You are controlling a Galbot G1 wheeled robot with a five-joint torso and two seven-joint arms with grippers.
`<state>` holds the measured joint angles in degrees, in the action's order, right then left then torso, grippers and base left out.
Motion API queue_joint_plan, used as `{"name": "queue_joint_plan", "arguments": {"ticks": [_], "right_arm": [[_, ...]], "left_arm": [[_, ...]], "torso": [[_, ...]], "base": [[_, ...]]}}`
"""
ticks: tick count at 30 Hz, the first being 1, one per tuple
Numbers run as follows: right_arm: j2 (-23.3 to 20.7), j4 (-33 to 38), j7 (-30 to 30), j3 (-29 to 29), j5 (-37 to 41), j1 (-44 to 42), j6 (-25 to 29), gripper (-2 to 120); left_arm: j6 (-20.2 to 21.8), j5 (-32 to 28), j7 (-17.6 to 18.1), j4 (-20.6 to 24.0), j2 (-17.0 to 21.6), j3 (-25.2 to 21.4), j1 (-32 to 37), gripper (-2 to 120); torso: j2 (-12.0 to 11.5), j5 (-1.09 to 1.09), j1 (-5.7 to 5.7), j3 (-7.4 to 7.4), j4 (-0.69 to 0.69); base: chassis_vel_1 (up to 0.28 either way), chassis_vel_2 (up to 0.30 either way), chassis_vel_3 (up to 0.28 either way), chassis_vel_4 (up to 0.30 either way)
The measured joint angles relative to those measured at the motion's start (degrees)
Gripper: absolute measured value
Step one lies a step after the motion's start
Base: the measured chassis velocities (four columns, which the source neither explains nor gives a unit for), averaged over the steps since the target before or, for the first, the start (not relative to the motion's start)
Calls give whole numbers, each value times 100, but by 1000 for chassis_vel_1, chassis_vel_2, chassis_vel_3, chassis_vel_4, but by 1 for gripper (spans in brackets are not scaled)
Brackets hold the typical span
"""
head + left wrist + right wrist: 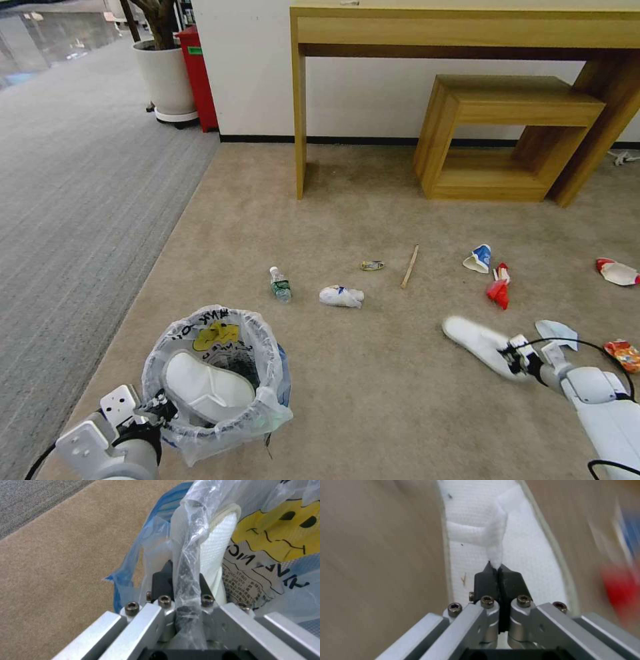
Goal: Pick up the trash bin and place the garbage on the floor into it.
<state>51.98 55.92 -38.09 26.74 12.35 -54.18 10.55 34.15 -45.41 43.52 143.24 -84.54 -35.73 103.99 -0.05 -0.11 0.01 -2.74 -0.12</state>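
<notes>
One slipper (207, 393) is binned; the bin (283, 380) is clamped by the left tool (157, 408), the second slipper (477, 340) by the right tool (517, 357); other litter is left on the floor (373, 400).

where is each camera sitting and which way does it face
Head view: high on the robot, facing forward and down at the floor; both arms show.
Left wrist view: behind the left gripper, clamped on the trash bin rim.
Right wrist view: behind the right gripper, pinching the slipper strap.
Shared: head and left wrist views both show the bin.

Crinkly glossy plastic bag (263, 413), textured white cloth slipper (526, 555).
</notes>
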Motion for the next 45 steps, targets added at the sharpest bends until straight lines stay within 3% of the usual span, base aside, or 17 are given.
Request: {"name": "queue_joint_plan", "arguments": {"ticks": [1, 3, 4, 5, 8, 12, 17, 21, 24, 30, 39, 45], "right_arm": [[0, 0, 0, 0, 0, 0, 0, 0], [-59, 788, -548, -110, 1234, -219, 577, 0], [-101, 1386, -714, -181, 1839, -382, 638, 0], [-101, 1386, -714, -181, 1839, -382, 638, 0], [-65, 2543, -1023, -462, 3096, -575, 665, 0], [141, 3181, -1151, -1043, 3787, -423, 749, 0], [550, 3307, -1187, -1862, 4197, 90, 775, 0], [832, 3300, -1188, -2321, 4304, 429, 710, 0], [1443, 3188, -1177, -2954, 4379, 898, 643, 0], [2027, 3092, -1220, -3540, 4404, 1136, 576, 0], [2247, 2943, -1414, -3995, 3991, 960, 562, 0], [2080, 2982, -1503, -3896, 3604, 681, 563, 0]], "left_arm": [[0, 0, 0, 0, 0, 0, 0, 0], [5, 6, -2, 0, -12, 37, -3, 0], [7, 17, -2, 0, -20, 53, -6, 0], [7, 17, -2, 0, -20, 53, -6, 0], [10, 32, -6, 0, -91, 97, -64, 0], [23, 61, -18, 0, -146, 169, -98, 0], [36, 70, -26, 0, -186, 191, -200, 0], [37, 67, -30, 0, -225, 198, -269, 0], [41, 59, -32, 0, -279, 171, -388, 0], [47, 50, -34, 0, -288, 116, -409, 0], [68, -41, -35, 0, -197, 3, -363, 0], [76, -88, -34, 0, -131, -21, -376, 0]], "torso": [[0, 0, 0, 0, 0], [0, -1, 0, 0, 2], [0, -3, 0, 0, 0], [0, -3, 0, 0, 0], [0, -3, 0, 0, 0], [0, -2, 0, 0, 0], [0, 0, 0, -1, 1], [0, -4, 0, -1, 0], [1, -5, 0, 0, 1], [0, -4, 0, 0, 2], [0, -1, 0, 0, 1], [0, -1, 0, 0, 0]], "base": [[0, 0, 0, 0], [0, 0, 0, 0], [0, 0, 0, 0], [0, 0, 0, 0], [0, 0, 0, 0], [0, 0, 0, 0], [0, 0, 0, 0], [0, 0, 0, 0], [0, 0, 0, 0], [0, 0, 0, 0], [0, 0, 0, 0], [0, 0, 0, 0]]}}
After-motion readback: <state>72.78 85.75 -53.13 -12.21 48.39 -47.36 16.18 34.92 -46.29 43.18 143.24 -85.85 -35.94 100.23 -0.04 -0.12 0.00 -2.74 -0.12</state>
